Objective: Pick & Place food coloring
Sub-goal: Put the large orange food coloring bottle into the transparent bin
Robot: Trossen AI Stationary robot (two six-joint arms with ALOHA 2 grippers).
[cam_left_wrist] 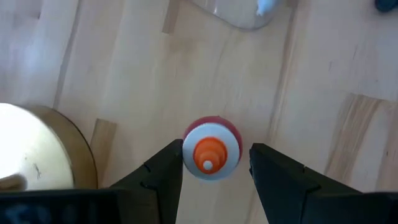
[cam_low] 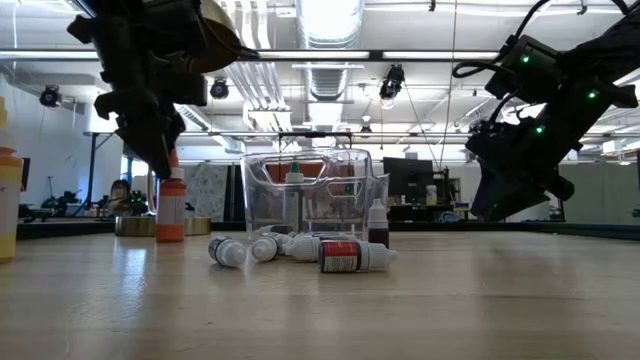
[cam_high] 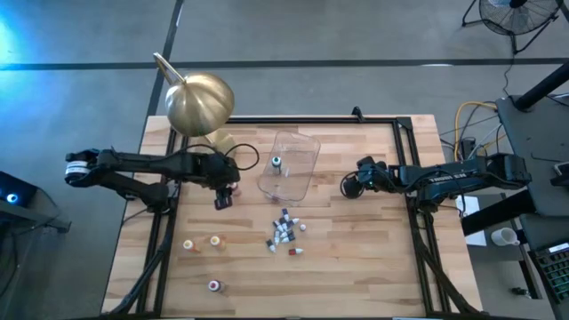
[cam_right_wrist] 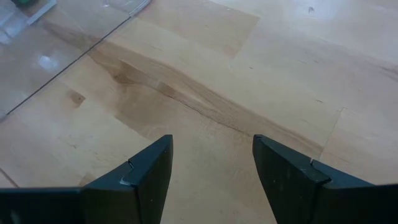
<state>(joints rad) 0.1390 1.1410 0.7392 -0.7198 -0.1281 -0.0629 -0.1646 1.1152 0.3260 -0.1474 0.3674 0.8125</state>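
Your left claw [cam_left_wrist: 211, 171] is part open around an orange-capped food coloring bottle [cam_left_wrist: 211, 155], which stands upright with its long axis vertical and its cap pointing up into the wrist camera, base at the worktop [cam_high: 373, 258] near the brass dome lamp [cam_high: 200, 102]. Your right claw [cam_right_wrist: 211, 163] hangs with its fingers apart, gripping nothing, just beside the clear tub [cam_high: 289, 164]. One bottle [cam_high: 277, 162] stands upright inside the tub. A cluster of bottles [cam_high: 284, 233] lies in front of the tub, mostly on their sides and pointing various ways. Three more [cam_high: 202, 242] stand upright, well apart towards your left.
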